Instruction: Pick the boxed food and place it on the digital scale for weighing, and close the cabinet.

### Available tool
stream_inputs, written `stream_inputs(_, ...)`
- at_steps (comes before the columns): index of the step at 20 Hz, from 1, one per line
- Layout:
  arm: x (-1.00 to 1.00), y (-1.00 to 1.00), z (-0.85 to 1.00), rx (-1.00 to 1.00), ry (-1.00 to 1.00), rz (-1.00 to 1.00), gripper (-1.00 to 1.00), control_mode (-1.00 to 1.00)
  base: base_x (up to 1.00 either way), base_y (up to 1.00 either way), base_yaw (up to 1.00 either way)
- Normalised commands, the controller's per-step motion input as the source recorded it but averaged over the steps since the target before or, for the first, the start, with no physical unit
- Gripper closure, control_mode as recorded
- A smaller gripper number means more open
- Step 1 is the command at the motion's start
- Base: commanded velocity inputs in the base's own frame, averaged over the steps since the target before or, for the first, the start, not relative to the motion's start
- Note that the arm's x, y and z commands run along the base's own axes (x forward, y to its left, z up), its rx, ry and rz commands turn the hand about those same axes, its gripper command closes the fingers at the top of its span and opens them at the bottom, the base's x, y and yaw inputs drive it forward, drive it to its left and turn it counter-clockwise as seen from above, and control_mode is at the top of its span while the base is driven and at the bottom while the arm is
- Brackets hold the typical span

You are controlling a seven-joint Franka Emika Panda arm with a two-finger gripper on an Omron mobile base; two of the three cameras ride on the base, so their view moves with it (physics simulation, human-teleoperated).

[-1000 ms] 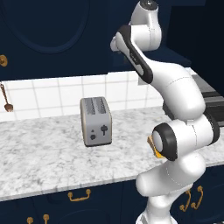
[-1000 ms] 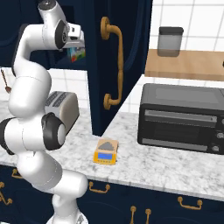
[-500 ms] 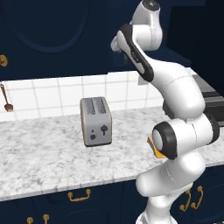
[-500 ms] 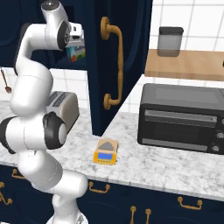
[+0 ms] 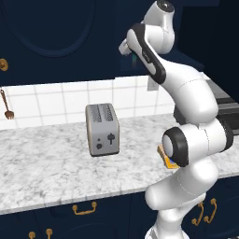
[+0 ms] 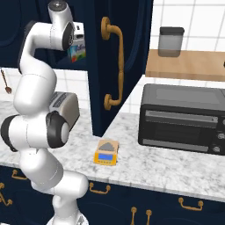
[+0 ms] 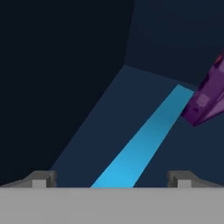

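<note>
The boxed food (image 6: 78, 51), teal with white, red and green patches, stands inside the open cabinet (image 6: 127, 52) next to my raised hand. In the hand view its bright blue face (image 7: 140, 148) runs as a strip from between my fingertips toward the upper right. My gripper (image 7: 109, 180) is open, its fingers wide apart on either side of the strip and not touching it. From the left base view the gripper (image 5: 130, 52) reaches into the dark cabinet. The orange-tan digital scale (image 6: 107, 152) sits on the counter below the open door; the arm partly hides the scale (image 5: 167, 159).
A purple box (image 7: 209, 97) stands on the cabinet shelf to the right of the carton. A steel toaster (image 5: 101, 129) sits mid-counter. A black toaster oven (image 6: 182, 118) stands right of the scale, under a wooden shelf (image 6: 189, 66) with a grey canister (image 6: 170, 41).
The arm's upper end has moved slightly further toward the cabinet and the carton. The carton, scale and door have stayed in place.
</note>
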Motion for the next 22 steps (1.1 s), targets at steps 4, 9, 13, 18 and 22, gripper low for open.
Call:
stream_inputs(4, 0.28, -0.06, -0.19, 0.0, 0.03, 0.0, 1.0, -1.0, 0.0, 0.0, 0.0)
stream_inputs(9, 0.18, -0.42, -0.24, 0.0, 0.05, 0.0, 1.0, -1.0, 0.0, 0.0, 0.0)
stream_inputs(13, 0.06, -0.15, -0.26, 0.0, 0.03, -0.01, 1.0, -1.0, 0.0, 0.0, 0.0)
stream_inputs(18, -0.46, 0.15, -0.12, 0.0, -0.08, -0.09, 1.0, -1.0, 0.0, 0.0, 0.0)
stream_inputs(22, -1.0, 0.03, -0.1, 0.04, -0.21, -0.14, 1.0, -1.0, 0.0, 0.0, 0.0)
